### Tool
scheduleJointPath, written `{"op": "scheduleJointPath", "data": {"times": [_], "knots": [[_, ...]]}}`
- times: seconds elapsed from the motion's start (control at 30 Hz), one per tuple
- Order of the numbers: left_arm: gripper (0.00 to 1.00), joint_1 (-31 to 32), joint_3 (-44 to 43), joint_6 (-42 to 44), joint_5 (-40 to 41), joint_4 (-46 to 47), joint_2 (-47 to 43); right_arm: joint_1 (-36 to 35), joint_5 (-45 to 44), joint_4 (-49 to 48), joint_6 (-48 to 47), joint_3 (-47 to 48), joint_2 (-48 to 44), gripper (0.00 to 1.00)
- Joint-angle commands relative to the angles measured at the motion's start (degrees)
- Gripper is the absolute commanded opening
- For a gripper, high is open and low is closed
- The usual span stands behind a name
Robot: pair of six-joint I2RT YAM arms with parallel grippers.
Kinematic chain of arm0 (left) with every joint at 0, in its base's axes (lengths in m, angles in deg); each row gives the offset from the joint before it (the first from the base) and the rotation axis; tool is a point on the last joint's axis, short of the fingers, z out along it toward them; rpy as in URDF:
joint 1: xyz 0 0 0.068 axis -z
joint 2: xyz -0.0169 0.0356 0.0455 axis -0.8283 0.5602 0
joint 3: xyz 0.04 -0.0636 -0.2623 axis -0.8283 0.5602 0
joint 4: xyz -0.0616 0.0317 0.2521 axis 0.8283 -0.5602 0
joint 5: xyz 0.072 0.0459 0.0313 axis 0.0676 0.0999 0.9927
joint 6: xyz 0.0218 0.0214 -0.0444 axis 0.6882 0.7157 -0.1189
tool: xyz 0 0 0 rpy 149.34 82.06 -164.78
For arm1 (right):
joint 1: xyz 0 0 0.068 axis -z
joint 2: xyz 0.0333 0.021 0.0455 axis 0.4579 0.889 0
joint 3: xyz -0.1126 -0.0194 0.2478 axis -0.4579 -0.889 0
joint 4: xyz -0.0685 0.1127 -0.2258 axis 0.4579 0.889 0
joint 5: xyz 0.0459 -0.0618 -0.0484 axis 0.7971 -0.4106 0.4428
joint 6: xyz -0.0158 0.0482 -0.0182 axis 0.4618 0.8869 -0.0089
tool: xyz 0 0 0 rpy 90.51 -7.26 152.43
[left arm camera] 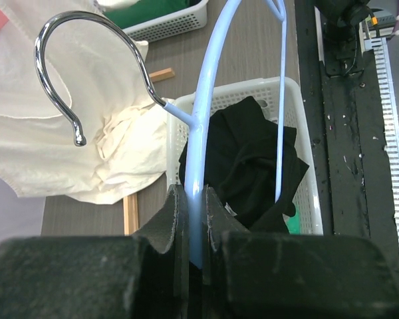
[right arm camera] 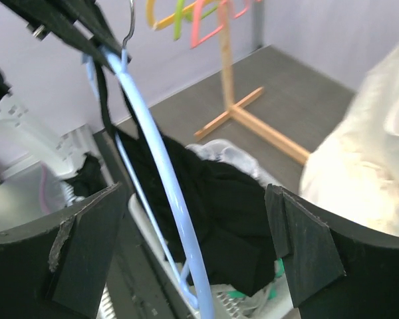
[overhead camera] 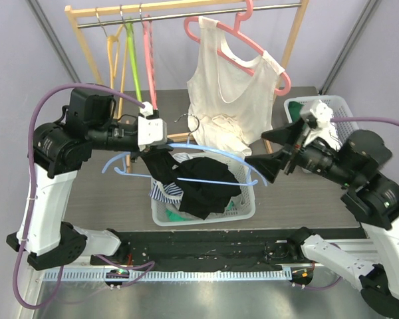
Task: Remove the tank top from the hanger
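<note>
**Item 1, left hand** (left arm camera: 194, 199): clamped narrow on the blue hanger (overhead camera: 213, 150) just below its hook. I hold it aloft so the cloth can slide free.

**Item 2, black tank top** (overhead camera: 199, 189): mostly slumped into the white basket (overhead camera: 250, 207) at 6 o'clock. One strap seems caught near my grip.

**Item 3, right hand** (overhead camera: 274, 150): spread wide and empty at the hanger's 3 o'clock end.

**Obstruction:** a cream top (overhead camera: 229, 86) hangs close behind at 12 o'clock.

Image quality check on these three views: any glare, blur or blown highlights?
Top external: sharp, evenly lit, mild glare on the metal strip at the bottom. Left wrist: left gripper out of focus up close; bright glints on the chrome hook of the blue hanger. Right wrist: soft overall, white tank top blown out and blurred.
</note>
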Motion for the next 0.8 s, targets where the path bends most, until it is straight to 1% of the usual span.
{"op": "scheduleJointPath", "data": {"times": [0.0, 0.03, 0.07, 0.23, 0.33, 0.37, 0.43, 0.5, 0.6, 0.63, 0.7, 0.73, 0.77], "knots": [[0.0, 0.2, -1.9, 1.5, -3.9, -0.6, -1.9, 0.0, 15.0, -3.6, 1.7, -0.6, 3.3, 0.94], [0.0, 0.2, -1.9, 1.6, -4.0, -0.7, -1.9, 0.0, 16.2, -3.6, 2.1, -0.7, 3.4, 0.93], [0.0, 0.2, -2.0, 1.7, -4.2, -0.7, -2.0, 0.0, 17.0, -3.3, 2.3, -0.7, 3.4, 0.9], [0.0, 0.2, -2.5, 1.6, -4.6, -0.5, -2.1, 0.0, 21.5, -2.7, 4.5, -2.3, 3.0, 0.87], [0.0, 0.2, -2.6, 1.6, -4.1, -0.5, -2.2, 0.1, 22.3, -1.6, 4.7, -3.1, 3.0, 0.81], [0.0, 0.2, -2.5, 1.6, -4.0, -0.4, -2.1, 0.0, 22.5, -1.2, 4.8, -3.5, 3.0, 0.75], [0.0, 0.2, -2.4, 1.6, -3.8, -0.3, -2.0, 0.0, 22.5, -0.9, 5.2, -4.0, 2.9, 0.7], [0.0, 0.2, -2.6, 1.5, -4.0, -0.2, -1.9, 0.0, 22.8, -0.3, 5.2, -4.9, 2.8, 0.68], [0.0, 0.2, -3.3, 0.7, -4.4, 0.3, -1.6, 0.0, 22.7, -0.2, 5.3, -6.5, 2.5, 0.6], [0.0, 0.2, -3.4, 0.4, -4.4, 0.4, -1.5, 0.1, 22.7, -0.4, 5.2, -6.7, 2.6, 0.51], [0.0, 0.2, -3.6, 0.3, -4.4, 0.6, -1.2, 0.0, 22.7, -0.7, 5.3, -6.8, 2.7, 0.39], [0.0, 0.2, -3.6, 0.3, -4.3, 0.7, -1.3, 0.0, 22.6, -0.8, 5.5, -6.7, 2.8, 0.26], [0.0, 0.2, -3.5, 0.3, -4.2, 0.8, -1.0, 0.1, 22.5, -0.5, 5.4, -6.3, 2.8, 0.22]]}}
